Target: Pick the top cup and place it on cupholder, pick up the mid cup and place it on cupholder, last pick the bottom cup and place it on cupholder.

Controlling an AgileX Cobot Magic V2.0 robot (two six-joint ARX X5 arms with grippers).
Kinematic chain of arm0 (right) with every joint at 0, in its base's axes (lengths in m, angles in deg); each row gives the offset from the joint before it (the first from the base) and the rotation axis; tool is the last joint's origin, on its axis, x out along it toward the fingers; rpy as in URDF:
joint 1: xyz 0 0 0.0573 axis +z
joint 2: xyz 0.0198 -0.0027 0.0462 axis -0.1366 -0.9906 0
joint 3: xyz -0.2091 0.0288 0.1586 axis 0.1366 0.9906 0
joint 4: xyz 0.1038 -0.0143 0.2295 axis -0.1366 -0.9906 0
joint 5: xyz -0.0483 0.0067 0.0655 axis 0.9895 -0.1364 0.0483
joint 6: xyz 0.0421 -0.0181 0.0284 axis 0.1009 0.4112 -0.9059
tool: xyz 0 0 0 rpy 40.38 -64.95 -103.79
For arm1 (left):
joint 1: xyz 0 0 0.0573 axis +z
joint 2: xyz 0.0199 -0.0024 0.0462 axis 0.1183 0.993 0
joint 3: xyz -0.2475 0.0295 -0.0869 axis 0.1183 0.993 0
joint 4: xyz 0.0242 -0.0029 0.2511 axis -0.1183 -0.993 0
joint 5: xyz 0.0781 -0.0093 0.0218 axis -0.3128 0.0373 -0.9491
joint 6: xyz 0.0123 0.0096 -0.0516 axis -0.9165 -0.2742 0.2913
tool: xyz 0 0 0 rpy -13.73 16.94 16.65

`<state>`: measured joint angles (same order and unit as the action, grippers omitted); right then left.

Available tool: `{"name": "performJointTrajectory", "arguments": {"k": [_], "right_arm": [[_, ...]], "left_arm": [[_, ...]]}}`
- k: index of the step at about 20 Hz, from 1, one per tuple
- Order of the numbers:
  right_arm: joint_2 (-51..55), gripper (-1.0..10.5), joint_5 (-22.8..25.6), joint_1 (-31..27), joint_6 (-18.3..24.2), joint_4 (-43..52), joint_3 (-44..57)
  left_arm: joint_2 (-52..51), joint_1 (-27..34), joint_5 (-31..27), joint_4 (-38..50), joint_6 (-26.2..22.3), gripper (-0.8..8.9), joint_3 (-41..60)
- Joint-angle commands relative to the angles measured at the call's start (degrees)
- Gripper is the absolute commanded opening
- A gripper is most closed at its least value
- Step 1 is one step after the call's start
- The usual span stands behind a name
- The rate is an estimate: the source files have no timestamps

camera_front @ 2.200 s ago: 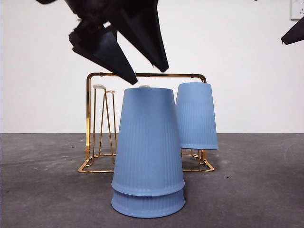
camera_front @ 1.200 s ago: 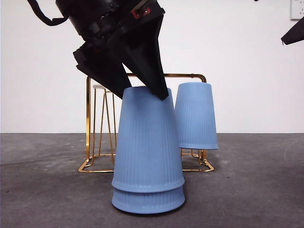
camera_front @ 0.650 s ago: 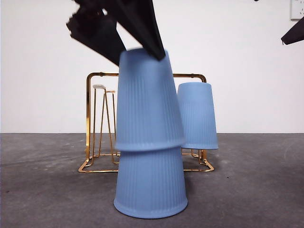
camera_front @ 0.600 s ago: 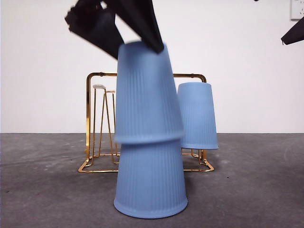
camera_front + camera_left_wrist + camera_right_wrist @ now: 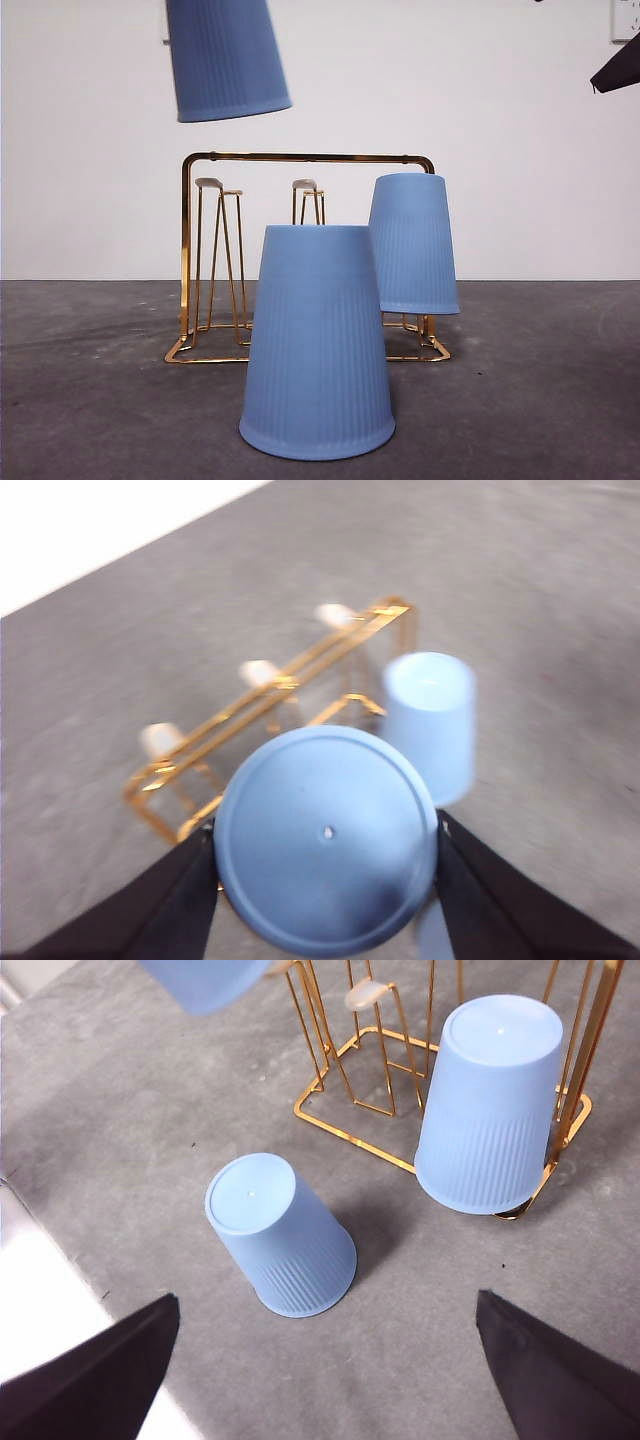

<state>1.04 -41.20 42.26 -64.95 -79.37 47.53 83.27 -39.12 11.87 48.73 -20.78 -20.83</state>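
Observation:
My left gripper (image 5: 325, 835) is shut on a blue ribbed cup (image 5: 327, 840), held upside down by its closed base. That cup (image 5: 225, 60) hangs high at the front view's upper left, above the left end of the gold wire cupholder (image 5: 310, 158); the gripper itself is above that picture's edge. Another blue cup (image 5: 318, 345) stands upside down on the table in front of the cupholder. A third blue cup (image 5: 413, 245) sits over a prong at the cupholder's right end. My right gripper (image 5: 328, 1305) waits open, off to the right.
Two bare white-tipped prongs (image 5: 210, 184) (image 5: 304, 185) stand at the cupholder's left and middle. The grey table (image 5: 90, 400) stretches to both sides. A black tip of the right arm (image 5: 616, 68) shows at the upper right corner.
The left gripper came down on the stacked cups, shut on the upper one and lifted it off the lower cup, carrying it up and left. The lower cup stays on the table.

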Motion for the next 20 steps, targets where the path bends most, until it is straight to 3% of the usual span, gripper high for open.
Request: {"name": "performJointTrajectory", "arguments": {"k": [1,5,9,20], "right_arm": [[-0.3,4.7,0.2,0.4,0.9,0.6,-0.5],[-0.3,4.7,0.2,0.4,0.9,0.6,-0.5],[-0.3,4.7,0.2,0.4,1.2,0.6,-0.5],[-0.3,4.7,0.2,0.4,1.4,0.6,-0.5]], "left_arm": [[0.9,2.5,-0.3,0.6,0.7,1.45,-1.3],[3.4,7.5,0.0,0.9,1.0,1.45,-1.3],[8.5,10.7,6.1,1.1,1.9,1.45,-1.3],[23.2,13.7,9.2,1.2,2.1,1.54,-1.2]]}}
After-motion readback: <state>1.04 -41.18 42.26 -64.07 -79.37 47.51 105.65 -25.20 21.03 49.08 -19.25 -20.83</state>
